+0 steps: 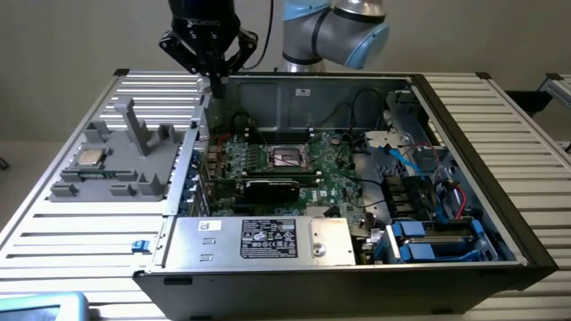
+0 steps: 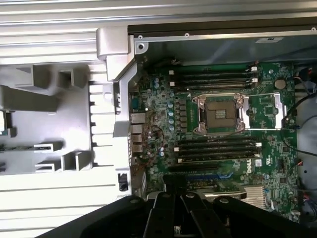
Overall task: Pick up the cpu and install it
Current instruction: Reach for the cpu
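Slatted metal table [image 1: 499,134], plain grey wall [image 1: 71,33]; claw [image 1: 214,80] pinched together, seemingly empty; cpu [image 1: 90,158] on fixture [image 1: 125,182].

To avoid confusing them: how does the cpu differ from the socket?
The cpu has a silvery top; the socket has a dark centre. The cpu lies on the grey fixture outside the case; the socket sits inside it. Both are square and lie flat.

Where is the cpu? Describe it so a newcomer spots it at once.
Start at the open computer case. Beside it on the exterior view's left sits a grey fixture block with upright posts. The cpu lies flat on the block's side away from the case: the only shiny silver square, tan-rimmed, among matte grey plastic.
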Robot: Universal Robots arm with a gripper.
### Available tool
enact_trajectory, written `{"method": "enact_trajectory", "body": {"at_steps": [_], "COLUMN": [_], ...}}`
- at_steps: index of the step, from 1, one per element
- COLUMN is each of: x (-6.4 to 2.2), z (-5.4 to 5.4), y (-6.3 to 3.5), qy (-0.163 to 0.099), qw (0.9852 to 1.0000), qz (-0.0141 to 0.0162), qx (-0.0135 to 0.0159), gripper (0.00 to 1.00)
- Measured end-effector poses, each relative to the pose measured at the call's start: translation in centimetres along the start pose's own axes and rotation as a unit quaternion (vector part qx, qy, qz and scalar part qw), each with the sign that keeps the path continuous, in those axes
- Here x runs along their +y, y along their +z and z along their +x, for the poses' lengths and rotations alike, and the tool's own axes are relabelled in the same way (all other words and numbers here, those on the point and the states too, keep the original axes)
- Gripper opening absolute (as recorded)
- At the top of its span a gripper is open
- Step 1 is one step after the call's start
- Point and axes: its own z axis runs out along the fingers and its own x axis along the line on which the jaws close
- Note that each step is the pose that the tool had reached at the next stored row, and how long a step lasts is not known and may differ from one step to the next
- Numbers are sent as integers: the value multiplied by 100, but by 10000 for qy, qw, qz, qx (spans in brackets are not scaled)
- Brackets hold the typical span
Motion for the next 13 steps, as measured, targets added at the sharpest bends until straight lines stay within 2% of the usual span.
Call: {"method": "enact_trajectory", "body": {"at_steps": [13], "x": [-41], "z": [590], "y": [-13], "qy": [0], "qw": [10000], "qz": [0], "qx": [0], "gripper": [11]}}
